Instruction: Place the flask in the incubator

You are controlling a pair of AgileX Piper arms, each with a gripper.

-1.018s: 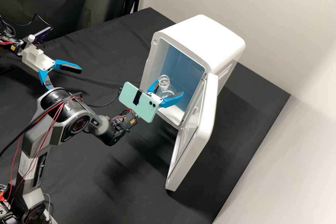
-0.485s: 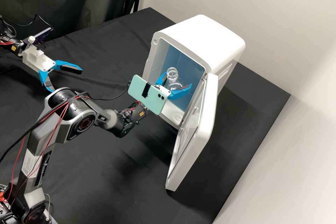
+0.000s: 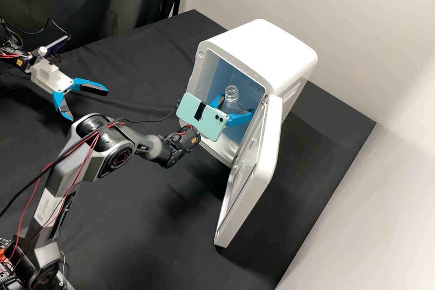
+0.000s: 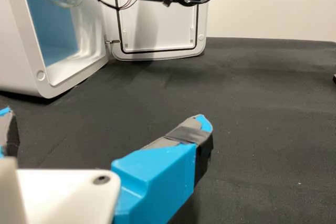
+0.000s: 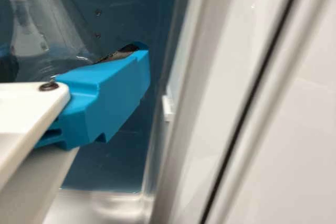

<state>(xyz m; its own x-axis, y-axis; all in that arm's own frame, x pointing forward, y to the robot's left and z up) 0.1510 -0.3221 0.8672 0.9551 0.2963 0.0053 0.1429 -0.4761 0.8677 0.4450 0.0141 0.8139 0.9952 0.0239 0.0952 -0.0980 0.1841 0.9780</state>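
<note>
The clear glass flask (image 3: pixel 231 93) hangs upright inside the white incubator (image 3: pixel 272 50), against its blue inner wall. My right gripper (image 3: pixel 231 108) is shut on the flask's body, just inside the opening. In the right wrist view one blue finger (image 5: pixel 105 93) lies against the flask (image 5: pixel 37 19). The incubator door (image 3: pixel 251 163) stands swung wide open. My left gripper (image 3: pixel 86 103) hovers open and holds nothing, above the bench at the far left. From the left wrist, the open incubator (image 4: pixel 31 40) and its door (image 4: pixel 157 30) lie across the bench.
A mint-green phone (image 3: pixel 201 115) is strapped to the right wrist, just outside the opening. The right arm's elbow (image 3: pixel 106 145) rises near the left gripper. A white wall (image 3: pixel 362 31) runs behind the incubator. Black bench (image 3: pixel 136 217) spreads in front.
The right arm has carried the flask deeper into the incubator. The left gripper has barely shifted.
</note>
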